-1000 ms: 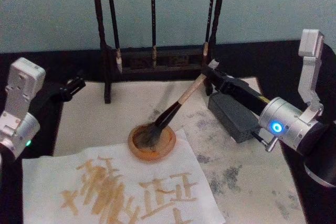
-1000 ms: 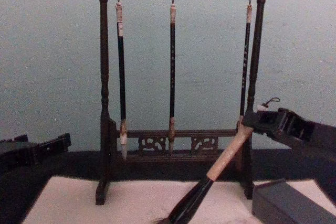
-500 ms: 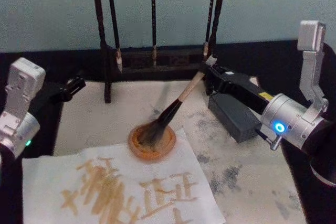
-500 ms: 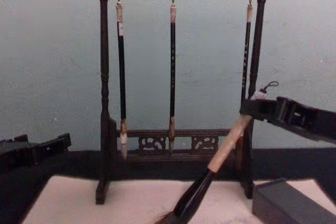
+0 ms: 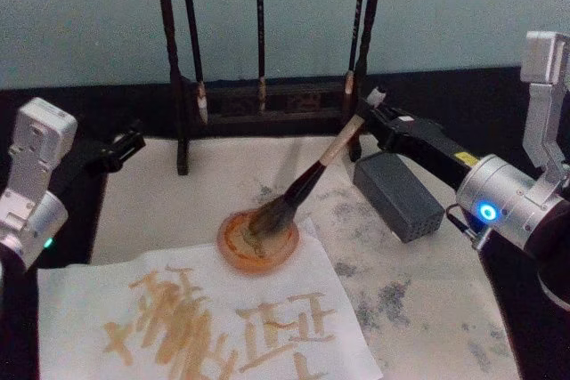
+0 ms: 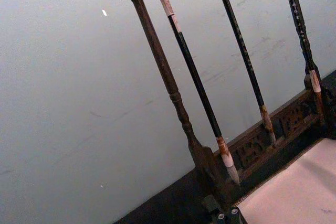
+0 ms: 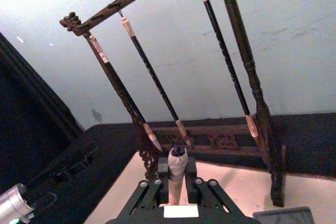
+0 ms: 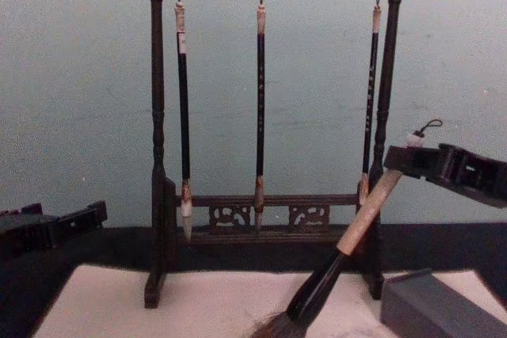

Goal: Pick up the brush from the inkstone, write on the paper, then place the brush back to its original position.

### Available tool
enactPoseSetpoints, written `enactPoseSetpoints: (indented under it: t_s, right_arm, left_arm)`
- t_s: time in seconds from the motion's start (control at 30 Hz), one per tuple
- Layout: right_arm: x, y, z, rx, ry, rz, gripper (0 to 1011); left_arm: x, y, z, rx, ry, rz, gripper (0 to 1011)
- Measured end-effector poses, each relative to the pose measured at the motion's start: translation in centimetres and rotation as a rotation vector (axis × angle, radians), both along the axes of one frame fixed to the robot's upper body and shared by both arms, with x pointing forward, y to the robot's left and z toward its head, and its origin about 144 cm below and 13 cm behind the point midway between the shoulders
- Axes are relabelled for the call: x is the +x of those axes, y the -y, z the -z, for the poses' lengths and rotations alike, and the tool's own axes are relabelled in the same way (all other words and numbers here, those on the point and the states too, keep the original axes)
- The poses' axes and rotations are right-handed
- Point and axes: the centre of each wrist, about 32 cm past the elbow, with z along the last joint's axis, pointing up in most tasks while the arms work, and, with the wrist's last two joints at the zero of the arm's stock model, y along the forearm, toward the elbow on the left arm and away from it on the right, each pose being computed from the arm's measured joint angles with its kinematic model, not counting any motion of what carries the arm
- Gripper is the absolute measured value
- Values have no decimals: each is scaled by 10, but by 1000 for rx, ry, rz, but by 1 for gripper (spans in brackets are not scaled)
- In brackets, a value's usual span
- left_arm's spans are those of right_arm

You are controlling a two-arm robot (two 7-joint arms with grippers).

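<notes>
One orange dish holds the brush tip-first, gripped by right hand.

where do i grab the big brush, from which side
Grip the brush high on its pale handle, from the robot's right: it leans that way, hair down in the orange dish, and the right gripper is shut on it there. The left gripper idles at left.

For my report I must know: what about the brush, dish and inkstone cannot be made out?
- Head view: hair of the brush, held by the right gripper, covers the middle of the round dish; contact with its bottom is hidden.
- Chest view: the lower edge cuts the hair tip and all of the inkstone.
- Head view: the lower edge cuts the characters on the white sheet.
The left gripper is parked left of the paper.
</notes>
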Motion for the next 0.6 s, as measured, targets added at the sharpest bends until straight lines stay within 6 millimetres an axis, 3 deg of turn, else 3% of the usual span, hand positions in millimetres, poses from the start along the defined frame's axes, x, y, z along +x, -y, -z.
enactPoseSetpoints:
  t_s: [0.6]
  right_arm:
    - [-19,-4,-18,-3,90,-75,192]
  left_arm:
    - [0,0,0,0,0,0,1002]
